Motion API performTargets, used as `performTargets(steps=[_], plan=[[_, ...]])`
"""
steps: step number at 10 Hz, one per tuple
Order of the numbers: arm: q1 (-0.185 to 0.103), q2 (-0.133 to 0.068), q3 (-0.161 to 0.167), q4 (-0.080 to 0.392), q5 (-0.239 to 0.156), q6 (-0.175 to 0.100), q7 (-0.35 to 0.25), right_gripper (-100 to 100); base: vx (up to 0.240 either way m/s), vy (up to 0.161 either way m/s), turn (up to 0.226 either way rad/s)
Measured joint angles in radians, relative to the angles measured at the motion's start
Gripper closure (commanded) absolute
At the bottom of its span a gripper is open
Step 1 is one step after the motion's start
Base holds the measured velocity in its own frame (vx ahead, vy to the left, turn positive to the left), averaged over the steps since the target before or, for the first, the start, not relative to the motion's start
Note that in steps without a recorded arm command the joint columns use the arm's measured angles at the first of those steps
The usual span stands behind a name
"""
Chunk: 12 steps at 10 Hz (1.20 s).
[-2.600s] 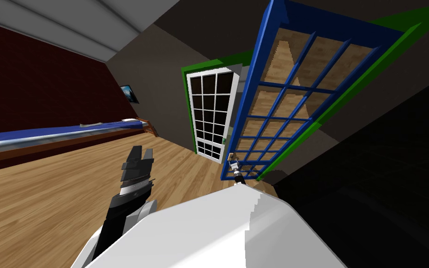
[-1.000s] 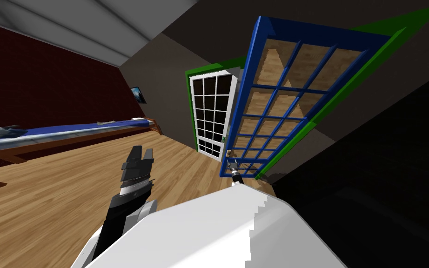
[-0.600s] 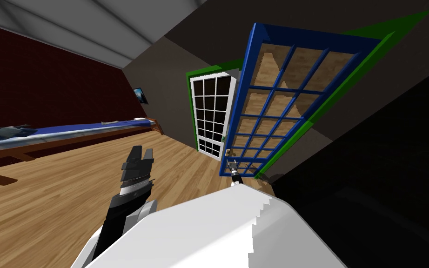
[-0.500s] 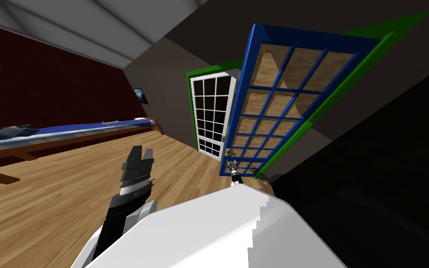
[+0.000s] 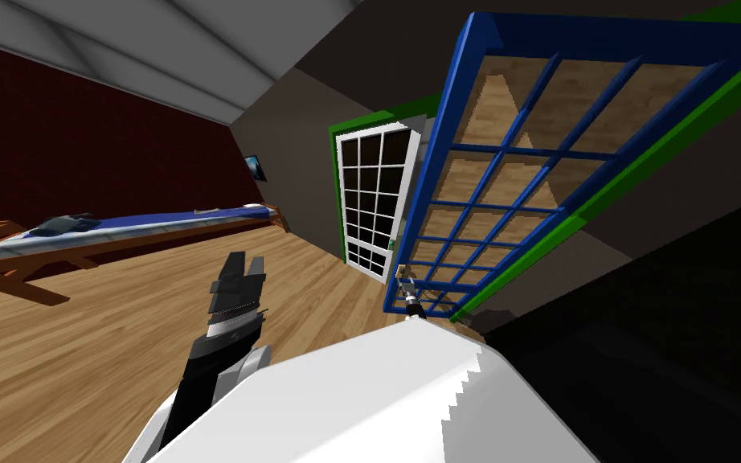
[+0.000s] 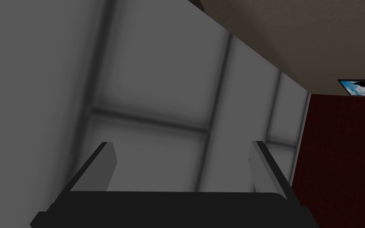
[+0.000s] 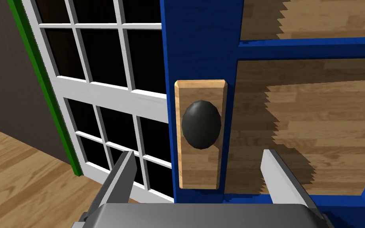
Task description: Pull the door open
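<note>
A blue door with a grid of panes stands ajar in a green frame, its free edge swung toward me. On a wooden plate at that edge sits a black knob. My right gripper is open just short of the knob, a finger on either side below it, touching nothing; in the head view the right gripper shows small at the door's lower corner. My left gripper is open and empty, its forearm raised over the floor to the left.
A white paned door in a green frame stands just left of the blue one, black behind its panes. A long blue-topped bench runs along the dark red wall. Wooden floor spreads left; a black area lies to the right.
The whole head view has shifted, so I have moved; the blue door now looks larger and nearer. The right gripper stays by the door's lower corner. The left arm holds its pose.
</note>
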State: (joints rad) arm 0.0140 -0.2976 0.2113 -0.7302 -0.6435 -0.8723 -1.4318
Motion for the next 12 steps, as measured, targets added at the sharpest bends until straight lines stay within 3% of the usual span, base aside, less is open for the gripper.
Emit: performTargets(steps=[3, 4, 10, 12], plan=[[0.009, -0.034, -0.012, 0.026, -0.013, -0.022, -0.040, -100, 0.177, -0.025, 0.068], [0.009, -0.034, -0.012, 0.029, -0.013, -0.027, -0.044, 100, -0.013, 0.006, -0.007], [0.010, -0.034, -0.012, 0.028, -0.013, -0.019, -0.040, 100, -0.034, -0.003, 0.020], [0.017, -0.057, 0.005, 0.012, -0.005, -0.026, -0.061, 100, -0.235, -0.003, 0.093]])
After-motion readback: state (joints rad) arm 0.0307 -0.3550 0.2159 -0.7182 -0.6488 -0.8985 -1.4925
